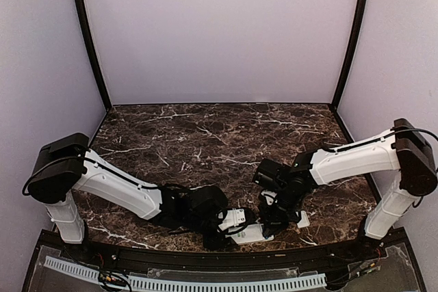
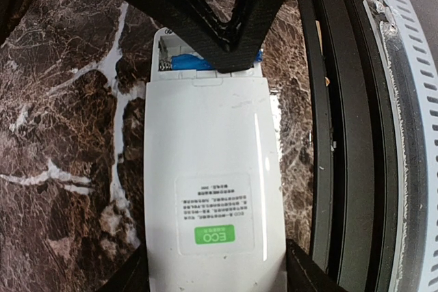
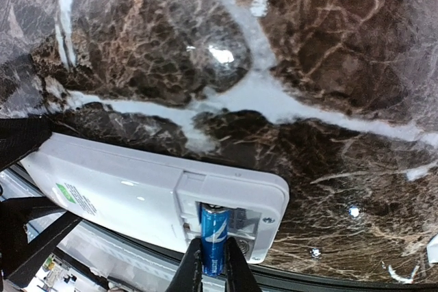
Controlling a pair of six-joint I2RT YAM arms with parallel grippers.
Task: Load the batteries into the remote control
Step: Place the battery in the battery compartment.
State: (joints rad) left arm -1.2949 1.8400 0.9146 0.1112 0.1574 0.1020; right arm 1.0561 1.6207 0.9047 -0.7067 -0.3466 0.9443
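My right claw (image 3: 213,273) is pinching a blue battery (image 3: 213,236) by its sides, one finger on each flank. The cell's far end points toward 12 o'clock into the open bay (image 3: 241,222) at the end of the remote control (image 3: 137,189). In my right wrist view the battery sits at 6 o'clock, dead between my fingertips. The remote stretches away from it toward 9 o'clock, back side up, with its green label (image 3: 66,193) near the far end. The battery lies along one side of the bay; whether it is fully seated I cannot tell.

My left claw (image 2: 213,284) is clamped across the remote's other end, a finger pressed to each long edge at 7 and 5 o'clock of that view. The label is just ahead of it, and the bay is up at 12 o'clock under my right fingers (image 2: 233,25).

From above, the remote lies at 6 o'clock on the counter (image 1: 205,135), by the near edge, between my two claws. A small white cover piece (image 1: 303,219) rests just off my right claw's 3 o'clock side.
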